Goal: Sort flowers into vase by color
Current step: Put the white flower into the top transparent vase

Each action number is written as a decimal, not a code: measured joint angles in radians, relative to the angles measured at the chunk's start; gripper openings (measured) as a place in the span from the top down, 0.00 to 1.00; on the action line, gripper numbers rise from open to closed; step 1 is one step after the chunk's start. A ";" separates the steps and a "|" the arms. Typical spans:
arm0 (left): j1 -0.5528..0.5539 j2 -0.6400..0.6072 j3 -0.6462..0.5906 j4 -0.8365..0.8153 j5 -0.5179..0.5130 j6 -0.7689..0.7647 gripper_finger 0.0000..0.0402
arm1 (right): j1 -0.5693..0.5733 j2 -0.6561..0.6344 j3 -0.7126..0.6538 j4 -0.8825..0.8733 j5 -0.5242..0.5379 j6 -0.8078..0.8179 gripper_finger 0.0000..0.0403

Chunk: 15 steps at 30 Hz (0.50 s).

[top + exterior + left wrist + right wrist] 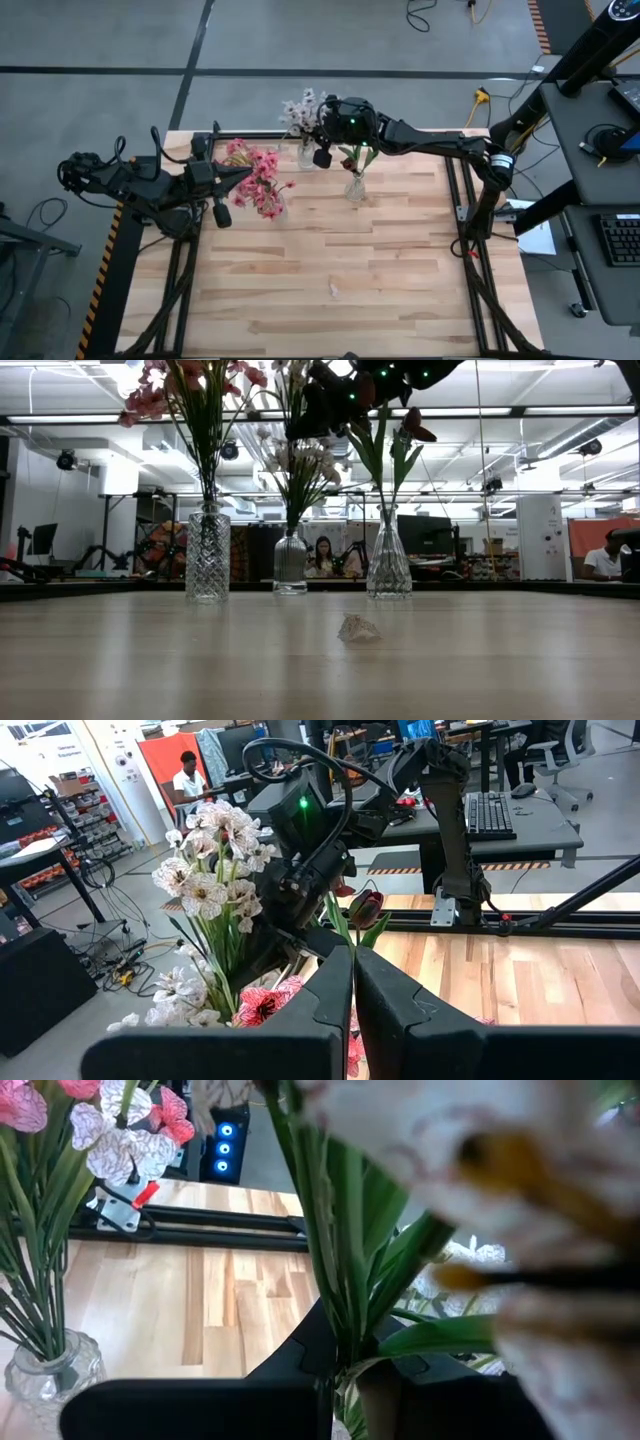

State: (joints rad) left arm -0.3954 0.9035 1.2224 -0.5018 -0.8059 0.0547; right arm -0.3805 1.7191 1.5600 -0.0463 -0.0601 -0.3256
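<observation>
The wooden tabletop [400,270] is carrying three glass vases along its far edge. The right hand [345,1380] is hanging above the middle and right vases, its fingers closing on green flower stalks [335,1270]. The left hand [240,175] is resting shut and empty beside the pink flowers [262,180]. White flowers [300,110] are filling the middle vase [290,563], and a dark red bloom [365,907] is standing in the right vase [388,560].

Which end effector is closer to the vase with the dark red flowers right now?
Right. The right end effector is beside the dark red flower vase, shut on a green stem. The left end effector is farther off, at the pink flowers.
</observation>
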 joint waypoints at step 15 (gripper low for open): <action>0.000 0.000 0.000 0.073 -0.011 0.084 1.00 | 0.002 -0.094 0.021 0.005 -0.071 -0.006 0.96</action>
State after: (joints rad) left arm -0.3956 0.9037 1.2224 -0.4289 -0.8173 0.1383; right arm -0.3786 1.6247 1.5814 -0.0416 -0.1306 -0.3318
